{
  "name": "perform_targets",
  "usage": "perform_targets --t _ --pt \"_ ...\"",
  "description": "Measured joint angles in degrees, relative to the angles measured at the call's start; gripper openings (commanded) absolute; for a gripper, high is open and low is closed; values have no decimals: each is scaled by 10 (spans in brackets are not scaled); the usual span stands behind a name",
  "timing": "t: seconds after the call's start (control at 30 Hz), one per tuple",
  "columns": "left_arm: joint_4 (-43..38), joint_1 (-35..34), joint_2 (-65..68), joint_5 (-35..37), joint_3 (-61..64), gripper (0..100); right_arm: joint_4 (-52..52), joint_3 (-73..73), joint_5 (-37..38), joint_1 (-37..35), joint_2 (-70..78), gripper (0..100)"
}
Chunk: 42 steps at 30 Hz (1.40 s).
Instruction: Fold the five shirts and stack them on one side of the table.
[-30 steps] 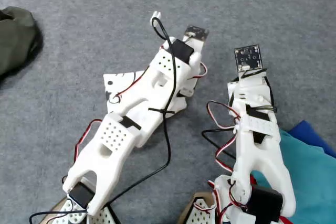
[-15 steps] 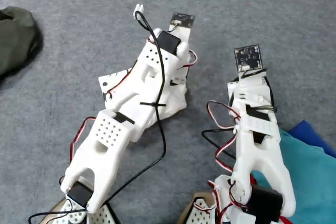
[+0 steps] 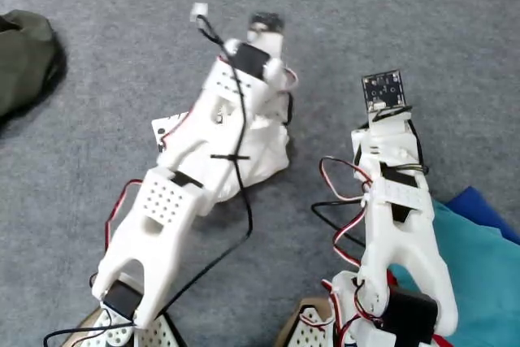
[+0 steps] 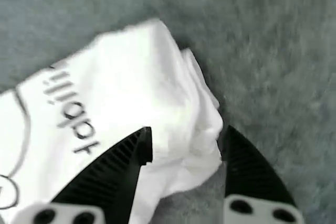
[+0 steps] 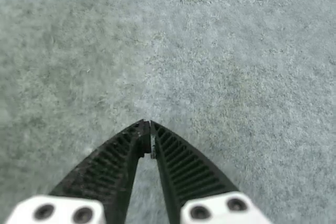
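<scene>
Grey table, white shirt near its middle under the left arm, partly bunched. Left gripper opens over the shirt's crumpled edge, so no fold is in hand yet; next that edge needs carrying across flat. Right gripper is closed on nothing, over the table.

A: What colour is the table?
B: Plain grey, finely flecked.
A: And the white shirt?
B: White, with black lettering and thin black curved lines.
A: The other cloths?
B: Olive cloth, dark and plain. Teal cloth, plain. Blue cloth, a deeper shade.
A: The machines?
B: Left arm and right arm: white shells, black motors, red and black wires. Left gripper and right gripper: black, ribbed.
</scene>
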Motion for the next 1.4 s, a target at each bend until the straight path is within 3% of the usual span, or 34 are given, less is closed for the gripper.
perform_targets --t 0.1,0.27,0.57,0.87,1.1,1.3,1.4 --pt "0 -48 -6 4 -31 224 0 0 0 0 0 5" --pt "0 -156 -42 -7 -29 11 35 -18 30 -18 -2 5" --pt "0 -262 -115 -57 191 20 337 -231 139 -192 -61 8" --pt "-42 -392 -262 -75 404 20 454 -458 166 -369 101 6" --pt "-171 -437 -389 -132 643 20 547 -677 127 -442 307 6" --pt "-413 -437 -447 -142 874 20 678 -888 121 -494 470 5" --pt "-504 -438 -447 -133 922 20 744 -982 121 -505 544 5"
